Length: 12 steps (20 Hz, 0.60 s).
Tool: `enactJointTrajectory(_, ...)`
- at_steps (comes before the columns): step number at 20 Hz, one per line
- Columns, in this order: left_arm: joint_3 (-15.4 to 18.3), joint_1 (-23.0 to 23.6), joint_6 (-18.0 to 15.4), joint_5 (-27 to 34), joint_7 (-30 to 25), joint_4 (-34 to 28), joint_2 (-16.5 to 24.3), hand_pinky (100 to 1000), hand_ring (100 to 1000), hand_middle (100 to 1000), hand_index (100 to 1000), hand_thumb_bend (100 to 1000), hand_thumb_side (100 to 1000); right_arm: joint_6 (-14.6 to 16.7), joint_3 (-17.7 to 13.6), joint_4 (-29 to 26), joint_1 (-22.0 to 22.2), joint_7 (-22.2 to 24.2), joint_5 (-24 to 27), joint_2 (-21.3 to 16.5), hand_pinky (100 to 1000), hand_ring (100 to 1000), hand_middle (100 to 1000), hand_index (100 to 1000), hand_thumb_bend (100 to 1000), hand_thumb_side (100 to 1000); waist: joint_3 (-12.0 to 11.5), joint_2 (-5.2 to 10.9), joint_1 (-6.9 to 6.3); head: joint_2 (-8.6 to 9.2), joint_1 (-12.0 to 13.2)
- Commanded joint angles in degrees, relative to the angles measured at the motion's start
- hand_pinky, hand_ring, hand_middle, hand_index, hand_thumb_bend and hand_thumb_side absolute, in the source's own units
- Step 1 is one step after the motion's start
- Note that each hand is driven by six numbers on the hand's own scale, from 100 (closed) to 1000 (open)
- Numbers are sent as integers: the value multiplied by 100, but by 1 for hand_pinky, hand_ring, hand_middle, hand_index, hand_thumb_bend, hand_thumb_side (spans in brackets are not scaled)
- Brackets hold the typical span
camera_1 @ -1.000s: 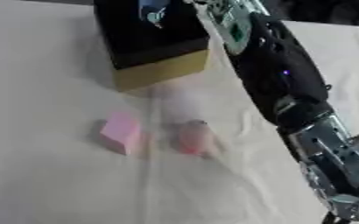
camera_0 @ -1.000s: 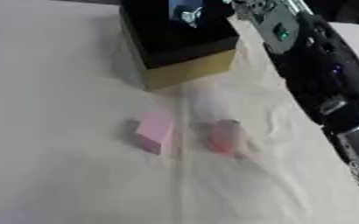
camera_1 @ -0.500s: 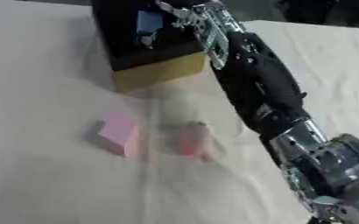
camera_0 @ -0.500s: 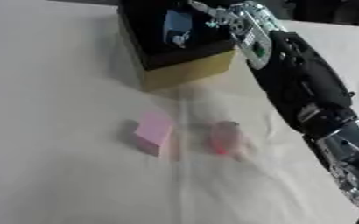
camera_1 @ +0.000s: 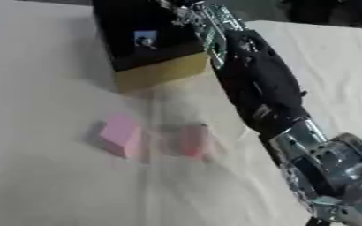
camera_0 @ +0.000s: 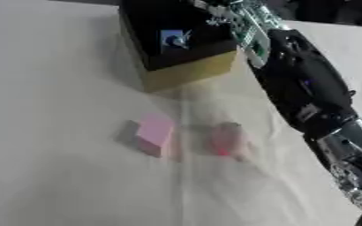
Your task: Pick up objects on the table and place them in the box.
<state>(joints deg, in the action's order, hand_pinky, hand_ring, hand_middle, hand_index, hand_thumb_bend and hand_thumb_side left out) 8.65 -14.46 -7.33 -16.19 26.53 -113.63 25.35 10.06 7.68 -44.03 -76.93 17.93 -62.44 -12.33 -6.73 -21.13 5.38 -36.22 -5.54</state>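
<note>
Nearest, in the lower middle of the frame, two pink things lie on the cloth-covered surface (camera_0: 60,176). One is a pale pink block (camera_0: 153,133) resting on a slant. Just beside it, on the right, is a darker pink piece (camera_0: 227,140) too blurred to make out. They sit apart from each other, untouched, and nothing is near them, so both look like pickups not yet done.

The right arm (camera_0: 304,95) comes in from the lower right corner and stretches diagonally up across the frame, passing beside the pink piece without touching it. The reach runs long because the box stands at the far end of the surface.

At the upper middle stands the box (camera_0: 188,75), dark inside with a tan outer wall facing the camera. A small blue block is inside, seemingly already delivered. The right hand (camera_0: 229,14) sits over the box's right rim at the top edge of the frame. Whether its fingers are open or curled I cannot tell. The left hand appears nowhere.
</note>
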Motion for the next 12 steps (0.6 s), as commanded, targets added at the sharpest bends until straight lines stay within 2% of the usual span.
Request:
enactJointTrajectory(1, 11, -25, -3, 19, -22, -96, 166, 762, 630, 721, 867, 124, 983, -38, -79, -258, -120, -136, 62, -109, 872, 910, 866, 879, 357, 531, 10, 138, -51, -14, 40)
enactJointTrajectory(6, 31, 0, 7, 9, -8, -96, 185, 762, 630, 721, 867, 125, 982, 48, 105, -888, -87, -138, 555, -439, 867, 901, 848, 872, 316, 565, 94, 164, -43, -53, 116)
enactJointTrajectory(12, 53, 18, 16, -8, 27, -96, 212, 763, 631, 721, 867, 126, 981, 110, 679, -2663, 403, 206, 1673, -1327, 863, 889, 826, 861, 283, 602, 230, 189, -43, -77, 266)
